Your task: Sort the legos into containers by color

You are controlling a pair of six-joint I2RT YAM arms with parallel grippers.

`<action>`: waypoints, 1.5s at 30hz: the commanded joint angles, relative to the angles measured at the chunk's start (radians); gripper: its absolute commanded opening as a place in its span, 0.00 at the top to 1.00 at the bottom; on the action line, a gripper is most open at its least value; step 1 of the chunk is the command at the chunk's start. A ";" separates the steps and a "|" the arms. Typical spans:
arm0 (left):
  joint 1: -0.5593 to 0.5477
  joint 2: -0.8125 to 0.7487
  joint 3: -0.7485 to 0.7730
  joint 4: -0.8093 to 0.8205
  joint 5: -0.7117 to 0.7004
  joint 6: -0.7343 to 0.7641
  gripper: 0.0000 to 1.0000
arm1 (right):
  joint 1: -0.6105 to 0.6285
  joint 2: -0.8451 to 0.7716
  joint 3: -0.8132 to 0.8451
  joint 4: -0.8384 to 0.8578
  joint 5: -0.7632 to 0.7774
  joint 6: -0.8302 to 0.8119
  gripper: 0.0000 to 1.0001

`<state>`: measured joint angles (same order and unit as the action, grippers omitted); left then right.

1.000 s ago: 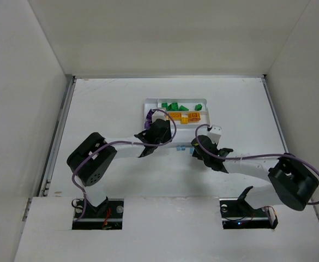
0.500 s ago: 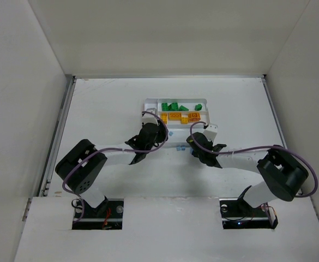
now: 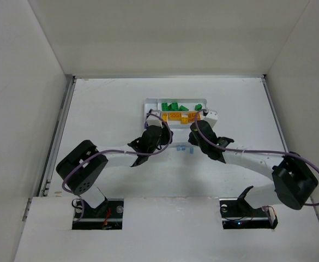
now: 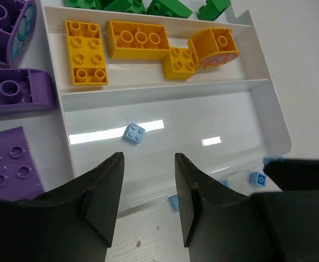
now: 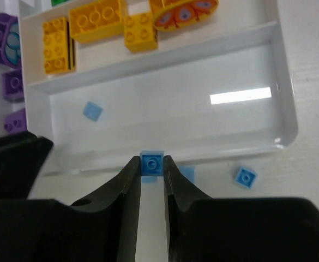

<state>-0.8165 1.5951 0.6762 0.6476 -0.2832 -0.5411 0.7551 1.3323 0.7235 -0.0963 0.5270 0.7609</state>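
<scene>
My white tray (image 5: 203,123) holds yellow bricks (image 5: 96,21) in one long section and a tiny flat blue brick (image 5: 92,111) in the nearest. My right gripper (image 5: 152,177) pinches another blue piece (image 5: 151,163) by the tray's near wall. My left gripper (image 4: 148,162) hangs parted, empty.

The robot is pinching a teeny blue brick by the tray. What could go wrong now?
1. The blue brick sits only at the very tips of the right jaws, right at the tray's near wall. It might slip out and land on the table instead of inside.
2. The left jaws hang open at the same near edge, close by. The two arms could bump.
3. Loose blue bricks lie beside that wall and could get knocked away.
</scene>
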 commanded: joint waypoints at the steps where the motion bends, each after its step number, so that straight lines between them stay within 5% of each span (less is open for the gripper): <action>1: -0.022 -0.040 0.020 0.035 0.004 0.016 0.61 | -0.055 0.085 0.080 0.109 -0.059 -0.083 0.72; 6: -0.029 -0.041 0.020 0.040 0.006 0.027 0.62 | -0.061 0.087 0.074 0.109 -0.026 -0.074 0.49; 19: -0.167 -0.026 0.132 -0.144 -0.088 0.075 0.75 | -0.072 -0.192 -0.206 0.056 0.061 0.049 0.65; 26: -0.261 0.006 0.146 -0.302 -0.273 -0.026 0.73 | -0.069 -0.186 -0.228 0.124 0.054 0.002 0.61; 34: -0.286 0.126 0.183 -0.318 -0.267 -0.106 0.65 | -0.063 -0.202 -0.259 0.188 0.016 -0.002 0.54; 45: -0.276 0.241 0.266 -0.338 -0.310 -0.092 0.65 | -0.026 -0.214 -0.297 0.257 -0.015 0.012 0.53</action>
<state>-1.0977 1.8275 0.8997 0.3195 -0.5434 -0.6270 0.7166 1.1450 0.4343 0.0875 0.5152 0.7670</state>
